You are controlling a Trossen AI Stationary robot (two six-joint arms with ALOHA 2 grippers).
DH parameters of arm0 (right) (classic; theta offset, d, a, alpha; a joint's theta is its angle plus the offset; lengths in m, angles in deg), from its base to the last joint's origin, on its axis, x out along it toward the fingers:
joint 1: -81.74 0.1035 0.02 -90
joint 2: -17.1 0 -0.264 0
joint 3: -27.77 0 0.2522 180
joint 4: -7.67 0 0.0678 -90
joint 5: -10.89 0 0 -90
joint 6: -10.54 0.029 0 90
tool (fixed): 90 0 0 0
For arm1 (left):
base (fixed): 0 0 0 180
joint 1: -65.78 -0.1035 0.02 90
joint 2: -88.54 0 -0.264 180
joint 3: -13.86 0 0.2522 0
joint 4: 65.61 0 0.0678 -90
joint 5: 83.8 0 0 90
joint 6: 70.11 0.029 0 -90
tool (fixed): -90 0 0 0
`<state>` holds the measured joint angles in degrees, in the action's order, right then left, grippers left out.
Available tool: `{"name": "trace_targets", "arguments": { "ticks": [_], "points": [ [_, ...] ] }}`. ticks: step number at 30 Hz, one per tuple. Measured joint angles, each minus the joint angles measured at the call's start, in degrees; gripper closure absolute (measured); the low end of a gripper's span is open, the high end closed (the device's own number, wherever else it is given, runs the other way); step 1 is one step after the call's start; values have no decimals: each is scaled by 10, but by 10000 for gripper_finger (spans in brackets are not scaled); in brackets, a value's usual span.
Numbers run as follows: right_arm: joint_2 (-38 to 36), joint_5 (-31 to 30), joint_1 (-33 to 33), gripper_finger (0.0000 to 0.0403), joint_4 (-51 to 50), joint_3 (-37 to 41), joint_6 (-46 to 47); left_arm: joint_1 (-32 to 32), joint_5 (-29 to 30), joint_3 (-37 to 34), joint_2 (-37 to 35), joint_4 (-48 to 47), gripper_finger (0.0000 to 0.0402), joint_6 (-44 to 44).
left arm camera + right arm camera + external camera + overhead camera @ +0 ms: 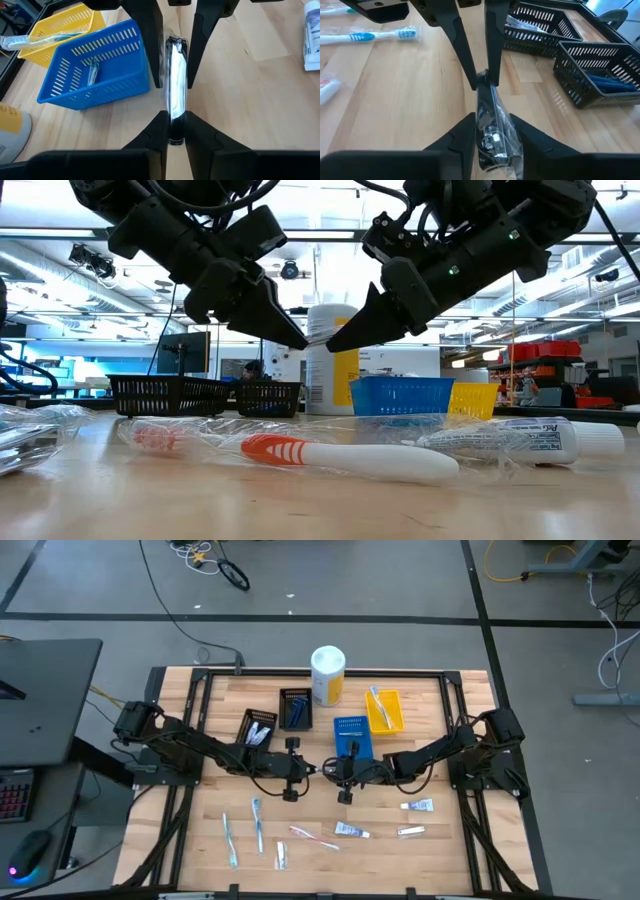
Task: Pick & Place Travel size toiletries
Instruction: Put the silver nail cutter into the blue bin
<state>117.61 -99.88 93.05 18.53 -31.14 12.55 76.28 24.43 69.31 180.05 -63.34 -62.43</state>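
Handover above the worktop's middle.
My left gripper (308, 769) and right gripper (330, 770) both clamped the wrapped nail clipper, passing it across.

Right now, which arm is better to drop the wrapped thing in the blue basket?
Probably right: right pincer and left pincer both grip the wrapped thing, but right is nearer the blue basket.

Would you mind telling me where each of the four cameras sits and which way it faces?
High: overhead, straight down on the table; both arms show.
Low: tabletop height, facing the room; both grippers overhead.
Left wrist: past the left gripper toward the right gripper's fingers.
Right wrist: past the right gripper toward the left's fingers.
Shared: both wrist views show the wrapped dark item gripped at both ends.
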Motion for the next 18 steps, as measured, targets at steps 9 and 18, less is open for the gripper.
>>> {"name": "trace_targets", "arguments": {
  "ticks": [9, 18],
  "points": [
    [0, 1, 0, 326, 0, 0, 7, 0, 2, 0, 0, 3, 323, 0],
    [0, 0, 0, 328, 0, 0, 7, 0, 3, 0, 0, 3, 313, -2]
  ]
}}
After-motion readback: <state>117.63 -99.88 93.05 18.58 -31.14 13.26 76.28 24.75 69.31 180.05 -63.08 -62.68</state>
